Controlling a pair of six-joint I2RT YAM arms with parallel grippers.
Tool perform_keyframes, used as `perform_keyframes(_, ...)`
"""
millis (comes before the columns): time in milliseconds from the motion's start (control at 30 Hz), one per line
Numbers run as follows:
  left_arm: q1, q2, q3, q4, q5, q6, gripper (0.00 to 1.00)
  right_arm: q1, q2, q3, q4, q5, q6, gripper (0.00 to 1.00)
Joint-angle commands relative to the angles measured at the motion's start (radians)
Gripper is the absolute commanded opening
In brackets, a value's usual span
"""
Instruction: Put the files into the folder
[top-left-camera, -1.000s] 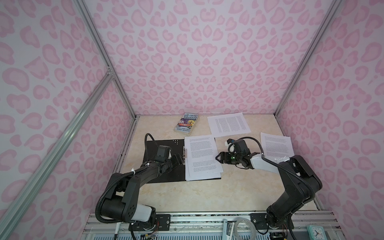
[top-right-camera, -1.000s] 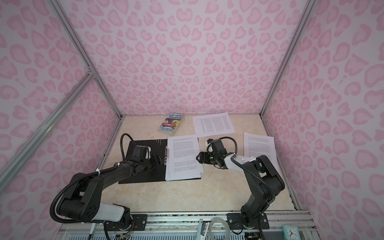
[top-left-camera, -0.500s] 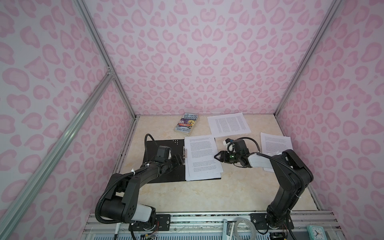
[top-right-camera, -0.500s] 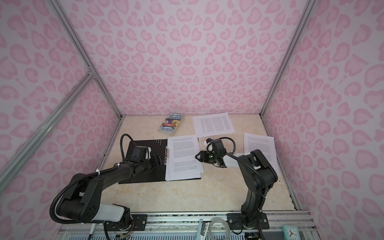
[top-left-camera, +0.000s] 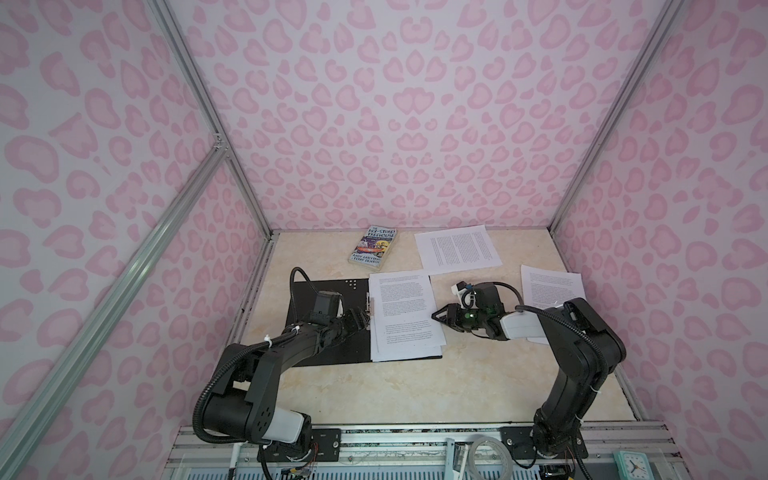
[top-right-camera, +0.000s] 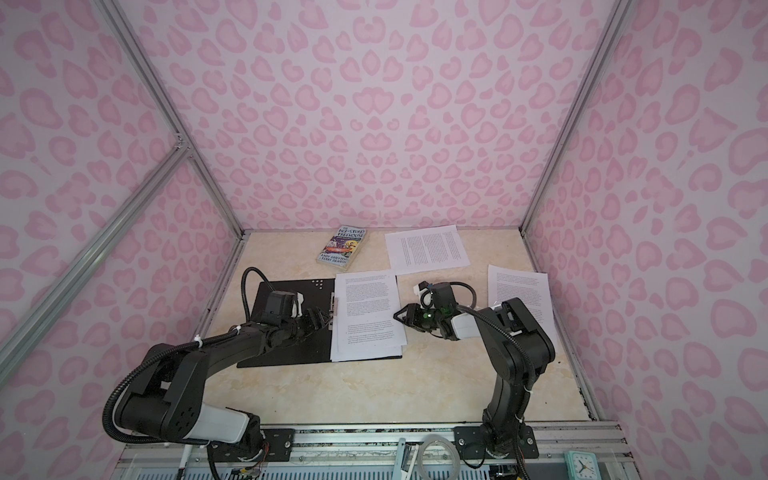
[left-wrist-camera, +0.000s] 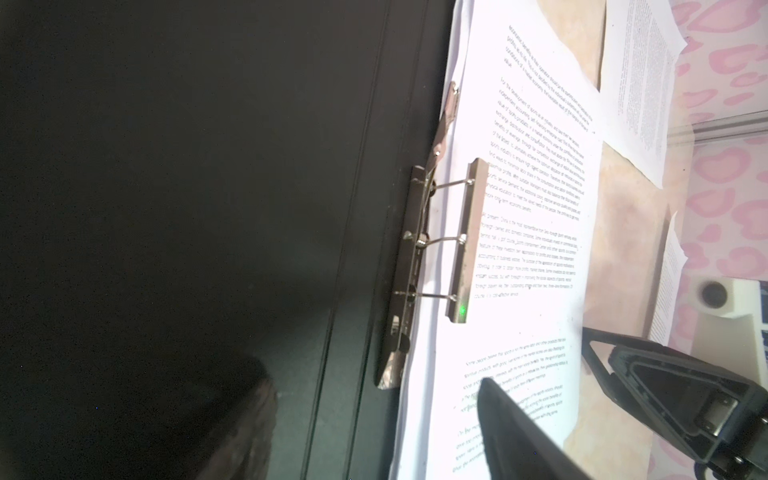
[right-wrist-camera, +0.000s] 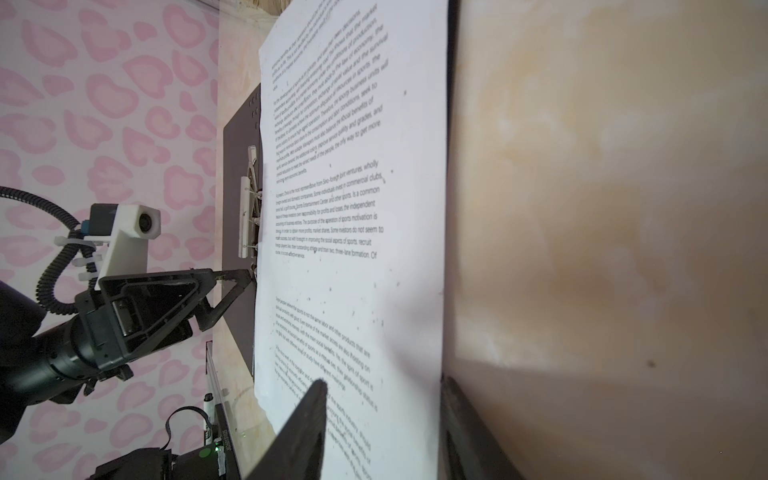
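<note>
Folder (top-left-camera: 328, 291) lies open on the table (top-left-camera: 374, 395), black inside up, left of centre. Left gripper (top-left-camera: 361, 322) hangs low over its left leaf, jaws spread and pinching nothing, tips at the near end of the metal spine clip (left-wrist-camera: 465, 241). The clip bar stands raised on 3 wires, with the spine-side edge of the files (top-left-camera: 405, 316) tucked beneath it. Right gripper (top-left-camera: 435, 316) sits at the stack's right edge with its jaws part-spread. In the right wrist view 1 finger is over the paper and 1 is at its margin, and no sheet looks clamped. Judged step: squaring the stack under the open clip. The next move likely calls for a gentle push toward the spine without buckling the top sheet. Contents: the folder's right leaf carries the slightly fanned stack, and its left leaf is bare. Outside it, the paperback book (top-left-camera: 374, 251) lies at the back. The back sheet (top-left-camera: 457, 249) lies to its right. The far-right sheet (top-left-camera: 548, 286) lies partly under the right arm.
</note>
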Motion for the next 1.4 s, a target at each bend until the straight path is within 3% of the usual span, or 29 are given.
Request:
perform_keyframes(0,0.0,0.005,0.002,-0.032,0.003,0.002,0.78,-0.002,0.011,-0.014,0.089,-0.038,0.043,0.45)
perform_keyframes(467,0.0,0.016,0.003,-0.03,0.004,0.0,0.77,-0.007,0.014,-0.025,0.131,-0.055,0.066,0.32)
perform_keyframes(1100,0.0,0.026,0.005,-0.024,0.011,-0.004,0.77,0.025,0.026,-0.001,0.108,-0.057,0.046,0.27)
perform_keyframes(1267,0.0,0.027,0.006,-0.026,0.011,-0.003,0.76,0.027,0.025,0.009,0.064,-0.041,0.024,0.2)
perform_keyframes(1367,0.0,0.025,0.006,-0.029,0.008,-0.004,0.76,0.028,0.021,0.013,0.03,-0.03,0.009,0.11)
